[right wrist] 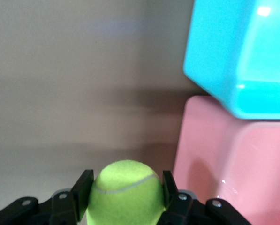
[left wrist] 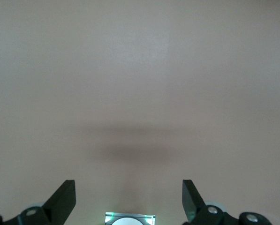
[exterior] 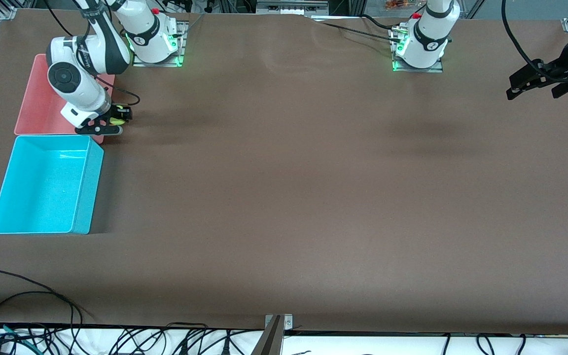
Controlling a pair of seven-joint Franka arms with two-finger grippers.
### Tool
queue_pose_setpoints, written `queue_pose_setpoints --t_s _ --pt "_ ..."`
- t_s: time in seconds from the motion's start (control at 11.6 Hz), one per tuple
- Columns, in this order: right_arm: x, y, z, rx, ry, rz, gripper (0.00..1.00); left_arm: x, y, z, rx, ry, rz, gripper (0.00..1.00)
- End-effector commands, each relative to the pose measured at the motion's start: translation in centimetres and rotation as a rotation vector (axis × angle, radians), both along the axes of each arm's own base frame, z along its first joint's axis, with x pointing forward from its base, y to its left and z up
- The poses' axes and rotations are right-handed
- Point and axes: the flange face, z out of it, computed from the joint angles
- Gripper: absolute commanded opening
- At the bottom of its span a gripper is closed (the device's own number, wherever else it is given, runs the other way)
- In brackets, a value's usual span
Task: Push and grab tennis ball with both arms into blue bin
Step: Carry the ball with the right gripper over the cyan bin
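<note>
The yellow-green tennis ball (right wrist: 125, 192) sits between the fingers of my right gripper (right wrist: 125, 190), which is shut on it. In the front view the right gripper (exterior: 111, 121) holds the ball (exterior: 121, 112) just beside the pink bin's corner, above the table, near the blue bin's far corner. The cyan-blue bin (exterior: 47, 185) stands open at the right arm's end of the table; it also shows in the right wrist view (right wrist: 243, 56). My left gripper (exterior: 530, 81) is open and held up over the left arm's end of the table; its wrist view shows mostly bare table, with part of an arm's base at the bottom between its fingers (left wrist: 128, 201).
A pink bin (exterior: 37, 106) stands against the blue bin, farther from the front camera, partly under the right arm; it shows in the right wrist view (right wrist: 233, 159). Cables lie along the table's near edge (exterior: 116, 335). The left arm's base (exterior: 424, 39) stands at the table's far edge.
</note>
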Motion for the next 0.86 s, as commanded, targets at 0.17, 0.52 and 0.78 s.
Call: queue_pose_setpoints --t_s 0.17,0.52,0.78 --pt "7.9 -0.7 9.5 -0.059 0.085 -0.006 0.50 0.3 -0.2 0.5 0.001 0.006 0.004 1.00" --pt "12.6 -2.9 14.7 0.037 0.008 0.196 0.51 0.4 0.1 0.5 0.000 0.006 0.009 1.00" --pt "13.7 -6.8 13.9 0.147 -0.020 0.302 0.51 0.4 0.1 0.5 0.000 0.006 0.009 1.00"
